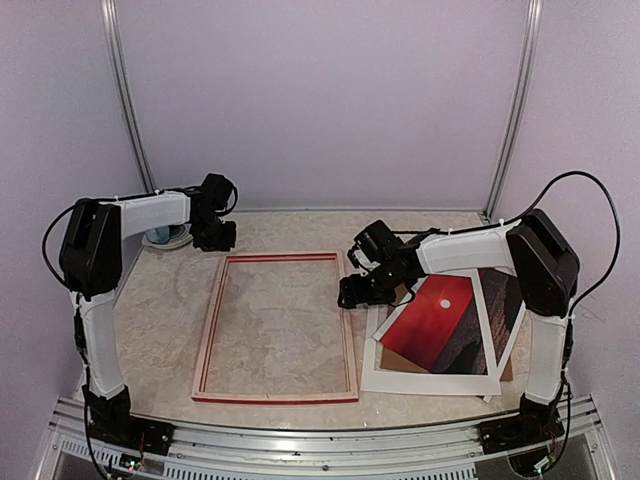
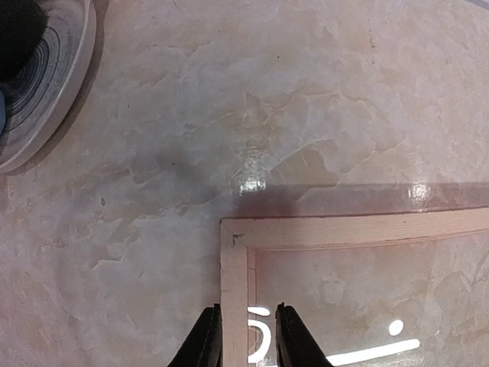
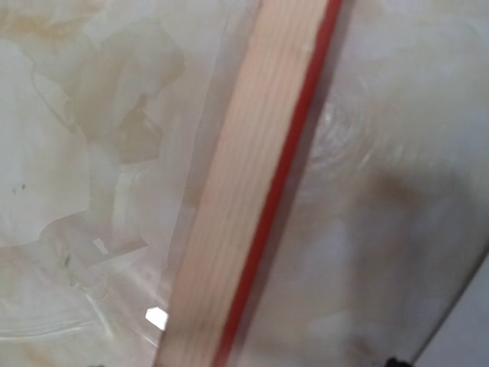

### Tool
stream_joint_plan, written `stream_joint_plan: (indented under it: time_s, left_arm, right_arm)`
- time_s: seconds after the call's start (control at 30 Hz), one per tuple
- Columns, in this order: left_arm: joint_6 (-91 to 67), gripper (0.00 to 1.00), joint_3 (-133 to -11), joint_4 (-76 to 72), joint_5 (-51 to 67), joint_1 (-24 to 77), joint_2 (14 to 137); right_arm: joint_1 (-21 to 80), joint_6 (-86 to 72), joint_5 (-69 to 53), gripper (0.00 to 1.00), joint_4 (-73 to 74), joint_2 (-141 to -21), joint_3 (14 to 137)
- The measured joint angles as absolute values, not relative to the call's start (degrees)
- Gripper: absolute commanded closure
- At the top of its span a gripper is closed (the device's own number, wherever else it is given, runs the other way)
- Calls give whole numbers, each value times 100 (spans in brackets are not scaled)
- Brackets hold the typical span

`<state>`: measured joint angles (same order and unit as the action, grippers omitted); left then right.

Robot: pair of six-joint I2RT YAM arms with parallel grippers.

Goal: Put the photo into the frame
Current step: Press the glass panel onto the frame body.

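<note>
Marbled tabletop (image 1: 170, 310), the frame (image 1: 277, 398) lying flat and empty. Left gripper (image 2: 248, 317) at its 11 o'clock corner, jaws slightly parted above the rail, not yet steadying it. Right gripper (image 1: 358, 292) hovers at 3 o'clock, opening unclear; the photo (image 1: 432, 322) lies just beyond.

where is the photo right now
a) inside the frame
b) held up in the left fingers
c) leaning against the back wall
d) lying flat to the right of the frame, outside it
d: in the top view the photo lies flat to the right of the frame, and the frame's opening shows only the marbled table.
</note>
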<state>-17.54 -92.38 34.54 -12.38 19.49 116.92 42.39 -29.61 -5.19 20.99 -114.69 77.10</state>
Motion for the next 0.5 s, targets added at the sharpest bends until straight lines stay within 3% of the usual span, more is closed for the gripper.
stream_joint_plan:
  time_s: [0.5]
  left_arm:
    - [-1708,76,-9196,3603,-1592,1931,12361]
  right_arm:
    - [4248,-2967,-491,22,1981,-11489,7697]
